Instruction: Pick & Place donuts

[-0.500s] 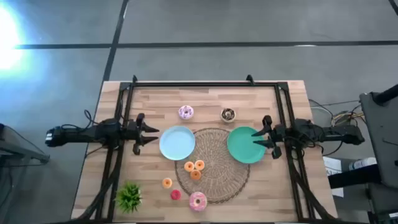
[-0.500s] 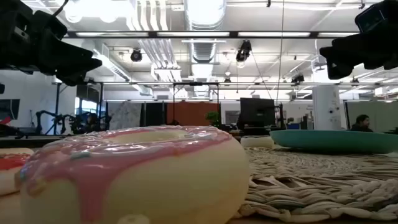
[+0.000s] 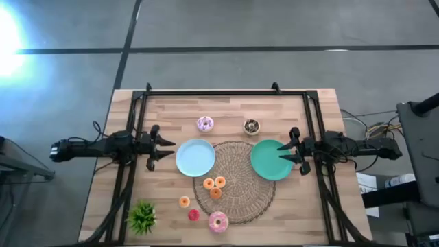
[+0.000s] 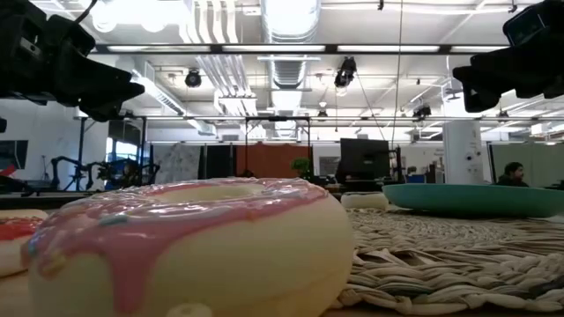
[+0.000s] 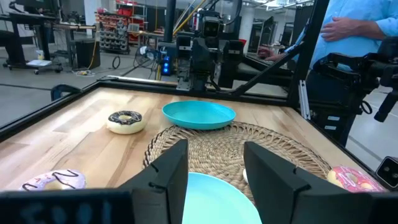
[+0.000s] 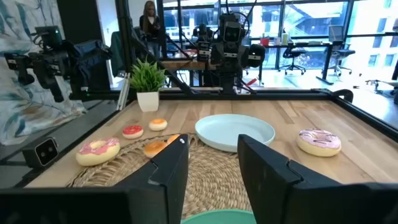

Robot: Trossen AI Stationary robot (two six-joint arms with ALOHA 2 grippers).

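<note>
The pink-frosted donut (image 3: 218, 221) lies at the near edge of the round woven mat (image 3: 236, 206); it fills the low view (image 4: 189, 242). The lilac-white donut (image 3: 205, 123) and the dark brown donut (image 3: 252, 126) lie at the far side. Three tiny orange donuts (image 3: 215, 185) lie on the mat, another orange one (image 3: 184, 202) and a red-pink one (image 3: 194, 215) on the wood. My left gripper (image 3: 168, 149) is open and empty beside the light-blue plate (image 3: 195, 158). My right gripper (image 3: 282, 152) is open and empty over the green plate (image 3: 269, 165).
A small spiky green plant (image 3: 142, 217) stands at the near left corner. A black frame (image 3: 226, 92) runs along the table's far and side edges. A person (image 5: 354, 25) stands beyond the table in the left wrist view.
</note>
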